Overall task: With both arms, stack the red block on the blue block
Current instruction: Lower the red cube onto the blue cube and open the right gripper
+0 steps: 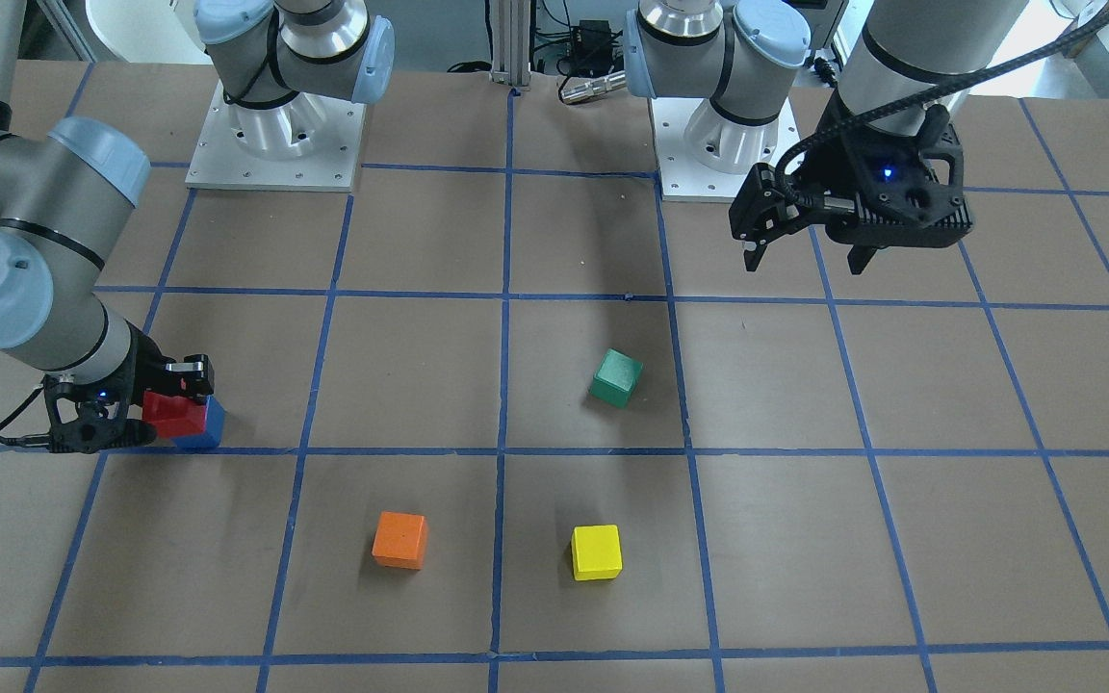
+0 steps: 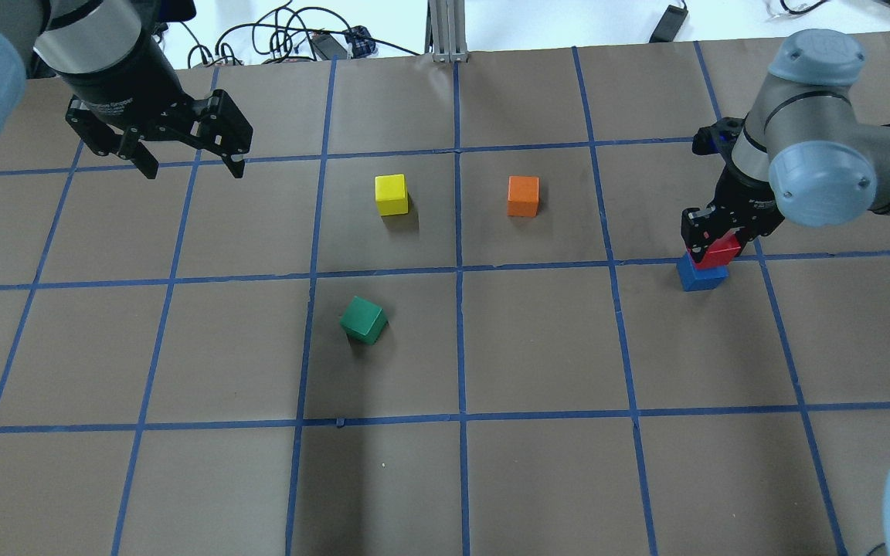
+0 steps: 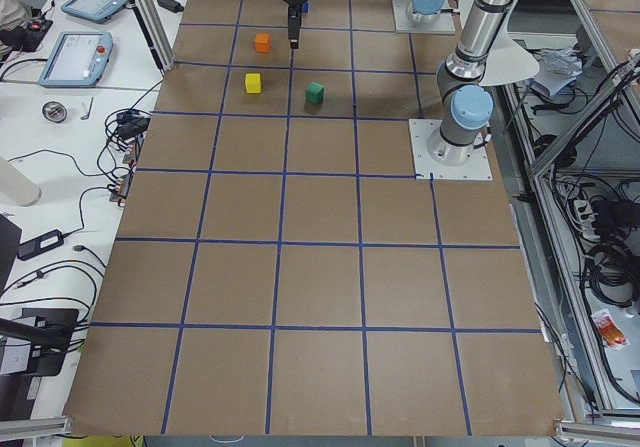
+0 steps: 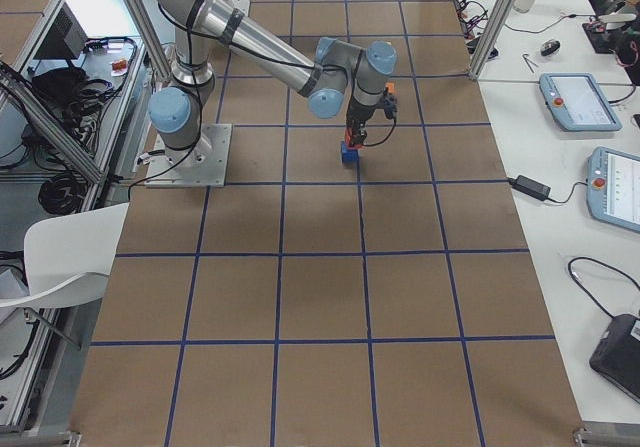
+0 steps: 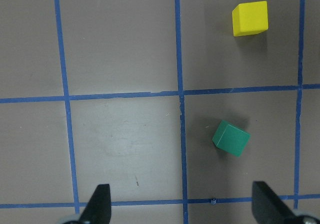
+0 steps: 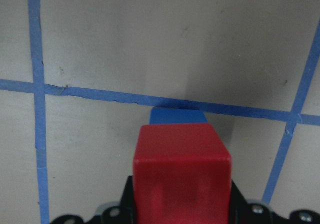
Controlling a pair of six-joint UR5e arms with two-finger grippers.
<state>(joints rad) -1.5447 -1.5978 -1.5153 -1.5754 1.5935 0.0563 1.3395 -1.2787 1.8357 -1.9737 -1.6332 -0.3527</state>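
Note:
My right gripper [image 1: 174, 399] is shut on the red block [image 1: 166, 414], low over the table's right side. The red block is directly over the blue block [image 1: 205, 428], at or just above its top face; I cannot tell if they touch. In the overhead view the red block [image 2: 721, 252] covers the far part of the blue block [image 2: 698, 276]. In the right wrist view the red block [image 6: 182, 171] fills the jaws and a strip of the blue block [image 6: 177, 116] shows beyond it. My left gripper [image 2: 194, 171] is open and empty, raised over the far left.
A green cube [image 2: 363, 320] lies tilted near the middle. A yellow cube [image 2: 391, 194] and an orange cube [image 2: 523, 196] stand farther out. The left wrist view shows the green cube [image 5: 231, 138] and the yellow cube [image 5: 250, 18]. Blue tape lines grid the brown table.

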